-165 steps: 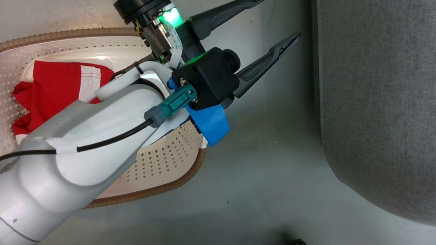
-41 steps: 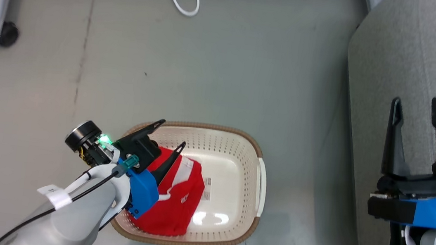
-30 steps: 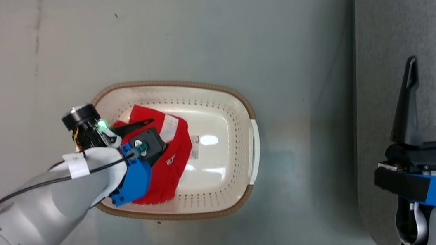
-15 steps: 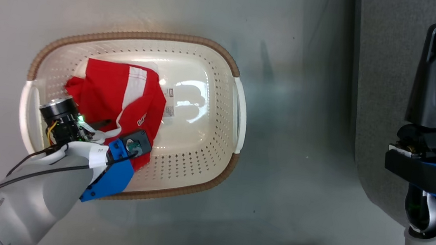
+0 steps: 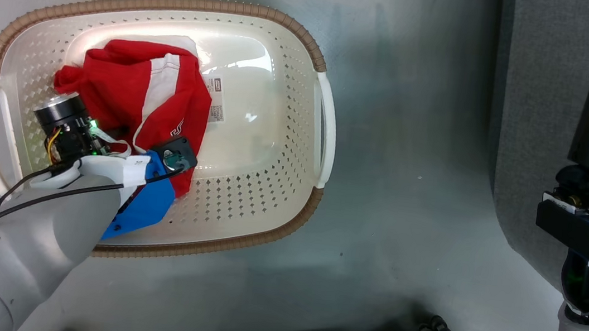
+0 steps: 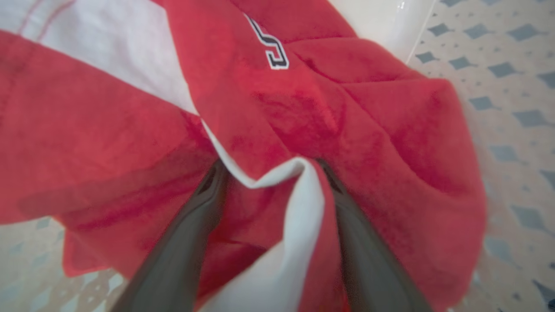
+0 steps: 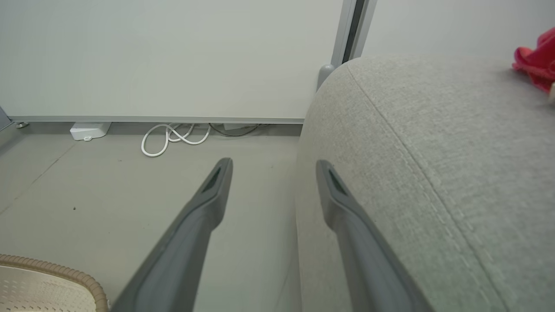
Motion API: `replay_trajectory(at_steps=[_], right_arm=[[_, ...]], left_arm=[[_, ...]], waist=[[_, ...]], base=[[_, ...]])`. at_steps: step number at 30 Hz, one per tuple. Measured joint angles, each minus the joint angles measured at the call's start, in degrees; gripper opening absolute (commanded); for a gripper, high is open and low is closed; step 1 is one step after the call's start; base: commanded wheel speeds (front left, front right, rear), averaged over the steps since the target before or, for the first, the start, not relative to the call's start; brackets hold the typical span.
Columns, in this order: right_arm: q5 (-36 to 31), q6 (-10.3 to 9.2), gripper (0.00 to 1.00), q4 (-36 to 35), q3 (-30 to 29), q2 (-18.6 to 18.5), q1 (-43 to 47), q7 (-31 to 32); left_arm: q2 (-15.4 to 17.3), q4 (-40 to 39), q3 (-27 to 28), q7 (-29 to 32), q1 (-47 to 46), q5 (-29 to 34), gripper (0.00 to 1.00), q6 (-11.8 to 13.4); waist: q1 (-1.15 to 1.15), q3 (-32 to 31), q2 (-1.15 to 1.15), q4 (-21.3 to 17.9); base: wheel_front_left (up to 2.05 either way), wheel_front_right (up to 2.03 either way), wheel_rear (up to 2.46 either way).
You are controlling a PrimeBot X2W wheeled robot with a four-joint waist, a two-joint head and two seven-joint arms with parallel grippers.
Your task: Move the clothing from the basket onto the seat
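Red clothing (image 5: 130, 83) bunched in the left half of the basket (image 5: 179, 3). Left claw (image 6: 269, 167) spread wide, prongs astride a white-edged fold (image 6: 299, 208), nothing clenched. We fear a thin pinch slipping out on the lift. Right claw (image 7: 274, 164) released, idle near the seat (image 7: 433, 151).

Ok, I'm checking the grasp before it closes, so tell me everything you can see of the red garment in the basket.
The red garment is soft, fleecy-looking fabric with a broad white stripe, white edging and black-and-white lettering. It lies crumpled in a heap toward the head view's left end of the cream basket, resting on its bottom beside the paper label. The open left gripper is pushed into it, fingers straddling a raised white-edged fold, not yet closed.
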Motion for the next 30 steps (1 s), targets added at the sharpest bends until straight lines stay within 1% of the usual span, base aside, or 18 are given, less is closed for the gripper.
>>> replay_trajectory(at_steps=[2, 3, 4, 5, 6, 12, 18, 23, 30], right_arm=[[-0.2, 0.0, 1.0, -0.1, -0.2, 0.0, 0.0, 0.0], [-0.4, 0.0, 1.0, -0.1, -0.2, 0.0, 0.0, 0.0], [-0.6, 0.0, 1.0, -0.2, -0.2, 0.0, -0.1, 0.0], [-0.6, 0.0, 1.0, -0.4, -0.2, 0.0, -0.2, 0.0], [-0.6, 0.0, 1.0, -0.5, -0.1, 0.0, -0.3, 0.0], [-1.0, 0.0, 1.0, -0.8, -0.2, 0.0, -0.3, 0.0], [-1.3, 0.0, 1.0, -0.4, -0.4, 0.0, -0.8, 0.0], [-1.7, 0.0, 1.0, 0.2, -0.5, 0.0, -1.2, 0.0], [-2.3, 0.0, 1.0, 1.6, -0.6, 0.0, -1.1, 0.0]], left_arm=[[-0.7, 0.5, 0.0, 0.9, -0.2, 0.7, 1.0, 0.0], [-0.9, 0.8, 0.0, 1.2, -0.2, 0.6, 0.96, 0.0], [-1.0, 1.0, 0.0, 1.4, -0.2, 0.6, 0.53, 0.0], [-1.1, 1.1, 0.0, 1.4, -0.2, 0.7, 0.25, 0.0], [-1.1, 1.3, 0.0, 1.2, -0.3, 0.7, 0.0, 0.0], [-1.8, 2.2, 0.0, -0.4, -0.5, 1.6, 0.0, 0.0], [-3.0, 2.8, 0.0, -4.4, -0.6, 0.7, 0.0, 0.0], [-4.6, 2.9, 0.0, -7.8, -0.4, 0.4, 0.0, 0.0], [-6.7, 3.1, 0.0, -13.3, 0.1, -4.3, 0.0, 0.0]], waist=[[0.0, 0.5, 0.0, 0.2], [0.0, 0.6, 0.0, 0.3], [0.0, 0.7, 0.0, 0.4], [-0.01, 0.7, 0.0, 0.5], [0.0, 0.8, 0.0, 0.5], [-0.01, 0.7, 0.0, 0.9], [-0.01, -0.2, 0.0, 1.7], [-0.01, -2.2, 0.0, 2.4], [-0.01, -7.0, 0.0, 3.8]], base=[[0.0, 0.0, 0.0], [0.0, 0.0, 0.0], [0.0, 0.0, 0.0], [0.0, 0.0, 0.0], [0.0, 0.0, 0.0], [0.0, 0.0, 0.0], [0.0, 0.0, 0.0], [0.0, 0.0, 0.0], [0.0, 0.0, 0.0]])
